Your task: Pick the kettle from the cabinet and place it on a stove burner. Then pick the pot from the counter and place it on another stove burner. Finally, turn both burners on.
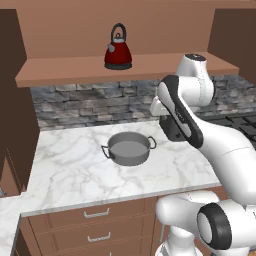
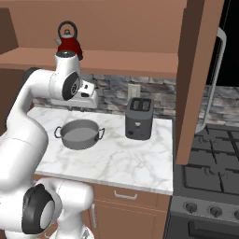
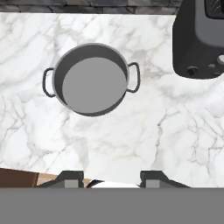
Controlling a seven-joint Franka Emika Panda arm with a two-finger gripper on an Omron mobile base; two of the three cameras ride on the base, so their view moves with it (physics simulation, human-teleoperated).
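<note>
The red kettle stands upright on the cabinet shelf, handle arching overhead. The grey pot sits empty on the marble bench, loop handles out sideways, beside the toaster. The tool hovers above, jaws apart, holding nothing.

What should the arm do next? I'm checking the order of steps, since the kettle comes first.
Probably raise the tool toward the cabinet shelf and line it up with the kettle. The kettle sits upright on that shelf, untouched, while the tool hangs empty over the counter, looking down at the pot. The pot should wait for its turn.
</note>
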